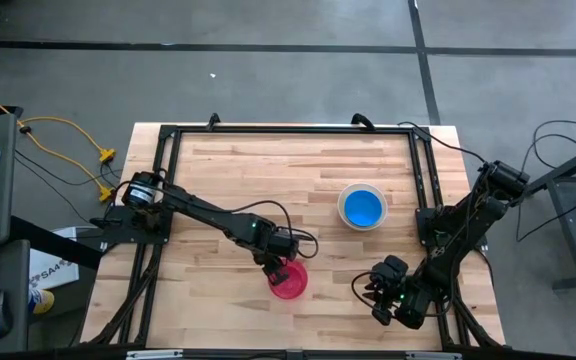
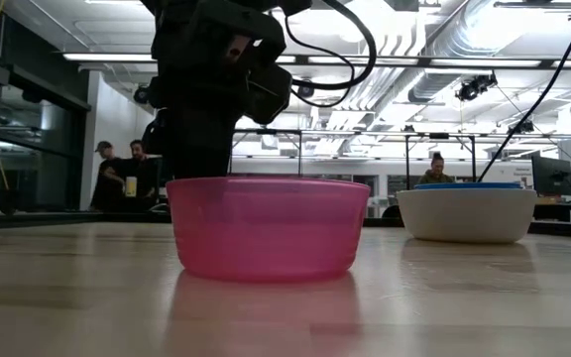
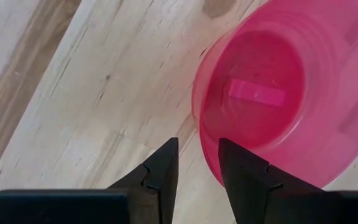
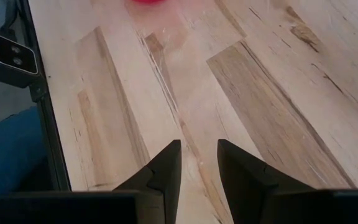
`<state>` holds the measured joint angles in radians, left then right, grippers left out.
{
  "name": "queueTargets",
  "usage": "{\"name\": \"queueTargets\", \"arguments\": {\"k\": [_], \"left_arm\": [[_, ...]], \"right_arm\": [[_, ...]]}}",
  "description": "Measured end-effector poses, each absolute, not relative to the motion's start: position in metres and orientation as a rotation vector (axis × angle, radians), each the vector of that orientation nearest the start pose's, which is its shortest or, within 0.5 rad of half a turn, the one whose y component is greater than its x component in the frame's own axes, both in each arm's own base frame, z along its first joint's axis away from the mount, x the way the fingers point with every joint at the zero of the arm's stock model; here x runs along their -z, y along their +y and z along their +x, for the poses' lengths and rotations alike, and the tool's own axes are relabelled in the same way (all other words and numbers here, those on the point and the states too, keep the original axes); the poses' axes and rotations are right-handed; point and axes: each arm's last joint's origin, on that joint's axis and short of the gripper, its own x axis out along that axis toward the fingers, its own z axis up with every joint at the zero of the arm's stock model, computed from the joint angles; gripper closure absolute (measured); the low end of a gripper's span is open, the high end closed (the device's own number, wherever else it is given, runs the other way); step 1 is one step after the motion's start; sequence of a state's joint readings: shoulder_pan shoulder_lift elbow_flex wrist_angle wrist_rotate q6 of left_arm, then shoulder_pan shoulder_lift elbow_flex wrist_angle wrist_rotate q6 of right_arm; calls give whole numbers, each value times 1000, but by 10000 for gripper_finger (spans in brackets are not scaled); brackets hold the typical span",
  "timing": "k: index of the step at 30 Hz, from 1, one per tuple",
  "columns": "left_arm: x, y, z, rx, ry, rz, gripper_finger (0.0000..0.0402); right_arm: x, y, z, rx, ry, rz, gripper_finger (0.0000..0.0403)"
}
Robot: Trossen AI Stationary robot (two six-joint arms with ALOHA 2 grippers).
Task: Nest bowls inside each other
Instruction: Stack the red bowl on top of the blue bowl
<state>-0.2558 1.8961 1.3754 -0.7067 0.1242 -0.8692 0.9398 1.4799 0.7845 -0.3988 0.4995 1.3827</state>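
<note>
Grey concrete floor (image 1: pixel 298 70) around the wooden table (image 1: pixel 268 170), yellow cable (image 1: pixel 63 135) trailing beside it; beyond, ceiling strip lights (image 2: pixel 107 57) glow, exposed ducts (image 2: pixel 484 40) overhead (people (image 2: pixel 127 177) at desks).

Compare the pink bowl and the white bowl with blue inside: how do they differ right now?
The translucent pink plastic bowl sits empty; the opaque white plastic bowl already has a blue bowl nested in it. The pink bowl has the left gripper at its rim; the white bowl stands apart from both arms. The pink bowl is in the table's near half, the white nearer mid-table. Both sit upright.
</note>
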Motion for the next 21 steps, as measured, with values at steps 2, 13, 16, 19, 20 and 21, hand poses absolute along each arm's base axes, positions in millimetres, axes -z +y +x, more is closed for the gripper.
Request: {"name": "queueTargets", "arguments": {"k": [2, 13, 16, 19, 20, 21], "left_arm": [[-193, -99, 366, -224, 1286, -664, 286], [-193, -99, 366, -214, 1285, -647, 300], [-193, -99, 366, -208, 1283, -641, 331], [-193, -99, 366, -196, 1283, -627, 370], [-193, -99, 366, -186, 1284, -618, 383], [-193, -100, 366, -168, 1289, -609, 391]], "right_arm": [[-173, 206, 168, 222, 882, 561, 305], [-173, 207, 168, 214, 875, 573, 305], [-173, 207, 168, 214, 875, 573, 305], [-173, 207, 168, 214, 875, 573, 305], [-173, 207, 168, 214, 875, 573, 305], [-173, 207, 168, 214, 875, 573, 305]]}}
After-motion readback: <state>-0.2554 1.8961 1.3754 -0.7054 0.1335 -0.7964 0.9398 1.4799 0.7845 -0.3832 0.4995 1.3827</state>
